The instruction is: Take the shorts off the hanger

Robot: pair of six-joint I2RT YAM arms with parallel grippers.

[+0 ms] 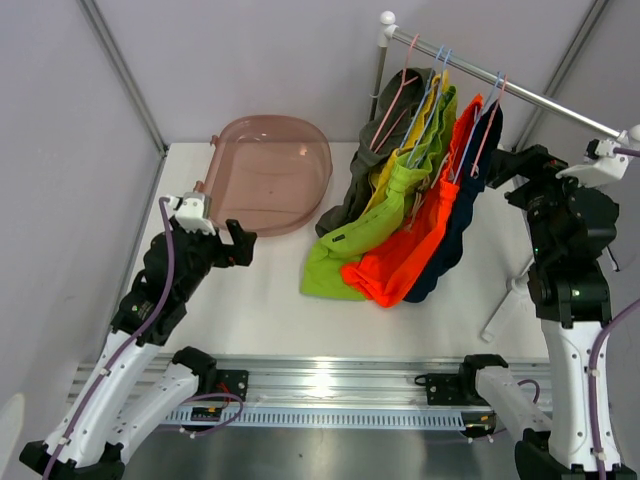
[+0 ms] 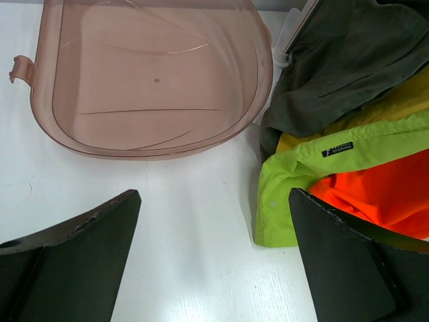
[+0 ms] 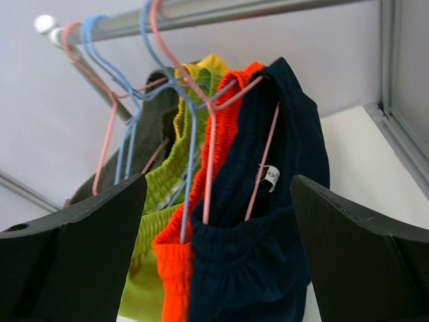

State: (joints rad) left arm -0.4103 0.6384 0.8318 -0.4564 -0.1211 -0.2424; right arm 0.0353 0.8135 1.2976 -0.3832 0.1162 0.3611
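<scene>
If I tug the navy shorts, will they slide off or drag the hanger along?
Probably floppy: the navy shorts droop in soft folds. The gathered waistband looks elastic, so it may cling to the pink hanger, which hangs loose on the rail and could swing.

Lime green fabric shorts (image 1: 345,255) and dark olive-grey fabric shorts (image 1: 352,190) are hiding most of the soft yellow shorts (image 1: 384,186) hanging between them.

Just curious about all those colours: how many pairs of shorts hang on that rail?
5, side by side on the rail: olive-grey leftmost, then yellow, lime green, orange, navy rightmost. Another could hide between them.
</scene>
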